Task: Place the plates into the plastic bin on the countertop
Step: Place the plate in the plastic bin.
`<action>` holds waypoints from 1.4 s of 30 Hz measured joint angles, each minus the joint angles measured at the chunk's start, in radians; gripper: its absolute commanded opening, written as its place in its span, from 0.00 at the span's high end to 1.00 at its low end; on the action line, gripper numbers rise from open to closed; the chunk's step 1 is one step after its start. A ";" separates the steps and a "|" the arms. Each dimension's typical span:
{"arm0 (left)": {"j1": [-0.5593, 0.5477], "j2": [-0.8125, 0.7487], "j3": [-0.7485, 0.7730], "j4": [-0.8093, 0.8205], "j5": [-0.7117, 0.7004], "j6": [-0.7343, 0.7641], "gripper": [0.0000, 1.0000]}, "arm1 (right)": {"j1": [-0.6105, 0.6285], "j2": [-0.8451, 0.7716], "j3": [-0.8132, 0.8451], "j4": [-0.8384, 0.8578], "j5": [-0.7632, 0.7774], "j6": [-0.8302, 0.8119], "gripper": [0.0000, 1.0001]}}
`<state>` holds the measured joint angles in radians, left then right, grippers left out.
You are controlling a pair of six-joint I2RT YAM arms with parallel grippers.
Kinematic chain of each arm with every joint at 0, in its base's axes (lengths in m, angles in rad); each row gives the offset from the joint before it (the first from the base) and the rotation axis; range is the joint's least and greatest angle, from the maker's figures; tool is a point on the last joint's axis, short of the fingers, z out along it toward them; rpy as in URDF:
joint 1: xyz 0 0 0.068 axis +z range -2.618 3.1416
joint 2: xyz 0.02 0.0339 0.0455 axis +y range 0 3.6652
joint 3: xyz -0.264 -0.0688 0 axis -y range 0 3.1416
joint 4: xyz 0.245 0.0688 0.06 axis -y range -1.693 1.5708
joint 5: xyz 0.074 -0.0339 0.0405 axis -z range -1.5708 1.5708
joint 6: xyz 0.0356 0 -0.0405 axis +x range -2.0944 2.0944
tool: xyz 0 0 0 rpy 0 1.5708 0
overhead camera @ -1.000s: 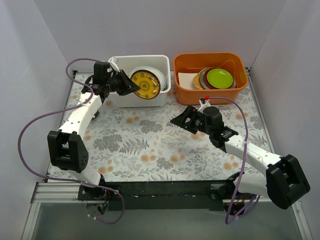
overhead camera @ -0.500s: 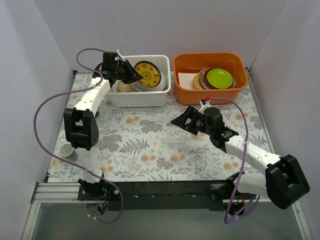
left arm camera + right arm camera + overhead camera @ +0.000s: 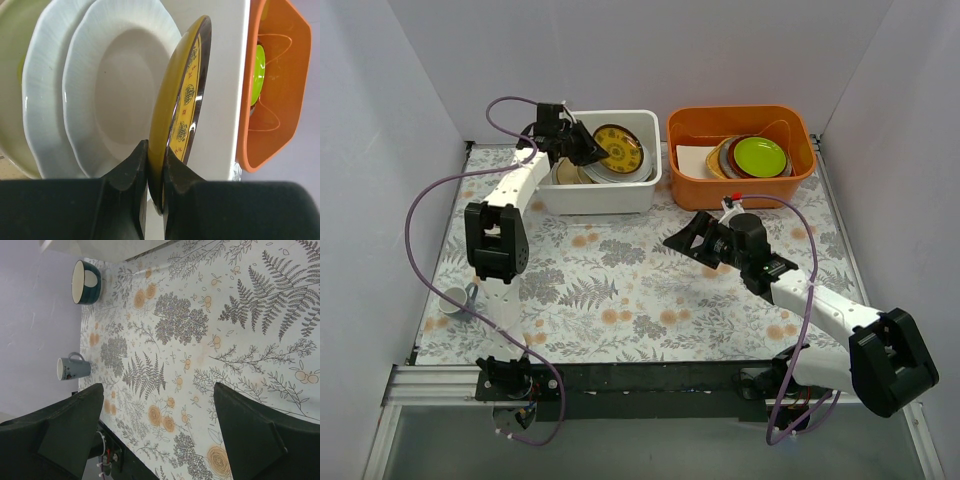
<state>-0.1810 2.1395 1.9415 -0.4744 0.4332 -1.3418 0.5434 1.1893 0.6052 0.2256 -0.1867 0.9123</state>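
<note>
I've got the left gripper [image 3: 155, 156] pinched on the rim of the small yellow plate [image 3: 182, 100], on edge inside the white bin [image 3: 220, 100] beside the white plates [image 3: 115, 100], so next I reckon lower gently and let go; the right gripper [image 3: 160, 415] is open, empty.

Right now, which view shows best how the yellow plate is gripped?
Left wrist: the left gripper pinches the yellow patterned plate by its rim, edge-on, beside white plates. Top external shows its face, but small. Right wrist shows none of it.
</note>
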 measured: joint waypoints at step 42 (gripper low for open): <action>0.055 -0.053 0.056 -0.133 -0.224 -0.026 0.24 | -0.033 0.009 -0.032 0.008 -0.047 0.001 0.02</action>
<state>-0.1265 2.0865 1.9972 -0.6075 0.2096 -1.3682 0.5106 1.1984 0.5732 0.2340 -0.2340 0.9131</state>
